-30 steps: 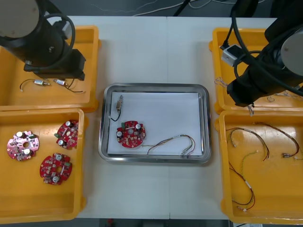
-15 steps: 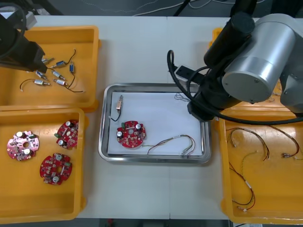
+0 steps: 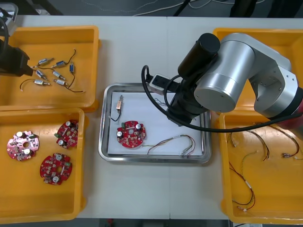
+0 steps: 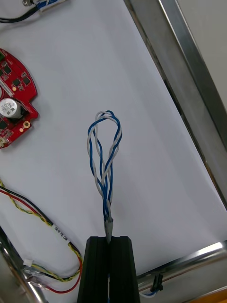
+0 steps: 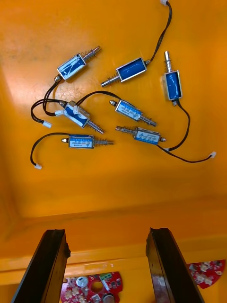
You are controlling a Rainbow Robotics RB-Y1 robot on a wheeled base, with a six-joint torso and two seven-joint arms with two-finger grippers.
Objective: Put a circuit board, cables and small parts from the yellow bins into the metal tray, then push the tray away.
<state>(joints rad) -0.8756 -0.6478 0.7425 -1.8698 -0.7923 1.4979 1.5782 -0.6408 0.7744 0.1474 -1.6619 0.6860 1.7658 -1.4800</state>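
Observation:
My right gripper [image 4: 109, 239] is shut on a twisted blue and white cable [image 4: 104, 151], whose loop hangs over the white inside of the metal tray [image 4: 189, 94]. In the front view the right arm [image 3: 213, 80] reaches over the tray [image 3: 102, 137] from the right. In the tray lie a round red circuit board [image 3: 131, 134], a red and yellow cable [image 3: 173, 142] and a small metal part [image 3: 119, 103]. My left gripper [image 5: 106, 232] is open above several small metal parts [image 5: 127, 111] in the back left yellow bin [image 3: 90, 66].
The front left bin [image 3: 42, 213] holds three circuit boards [image 3: 56, 168]. The front right bin [image 3: 227, 189] holds several cables [image 3: 255, 137]. The back right bin [image 3: 222, 38] is mostly covered by the right arm.
The right arm swung left from the back right bin to above the tray, bringing the blue and white cable. The left arm drew back to the left, uncovering the small metal parts.

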